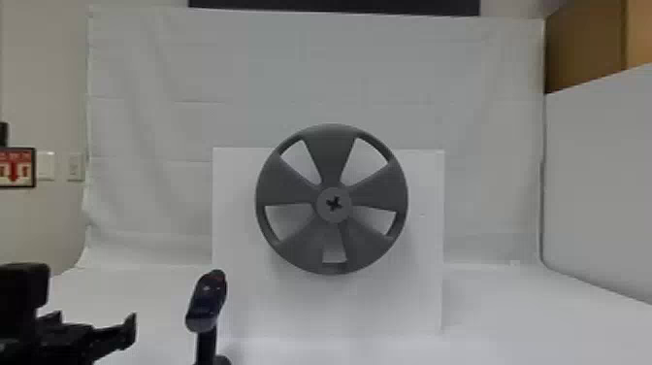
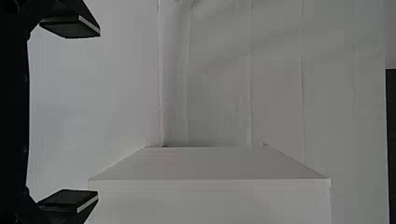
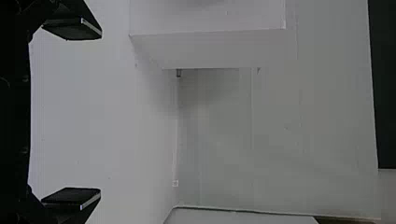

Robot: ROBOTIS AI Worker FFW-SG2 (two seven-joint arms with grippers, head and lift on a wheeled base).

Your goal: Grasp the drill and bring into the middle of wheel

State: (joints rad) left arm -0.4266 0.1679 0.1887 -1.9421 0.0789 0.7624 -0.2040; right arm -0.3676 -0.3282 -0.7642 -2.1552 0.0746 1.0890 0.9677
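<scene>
The left gripper is at the lower left of the head view, to the left of the drill and apart from it. The dark drill stands upright at the bottom edge, its lower part cut off. In the left wrist view, the left gripper is open, its two fingers wide apart with nothing between them. A grey five-spoked wheel faces forward in the centre, with a cross-shaped hole in its hub. The right gripper also stands open and holds nothing.
Behind the wheel stands a white box on the white table. A pale curtain hangs at the back, and a white panel borders the right side. The box's side shows beside the left gripper.
</scene>
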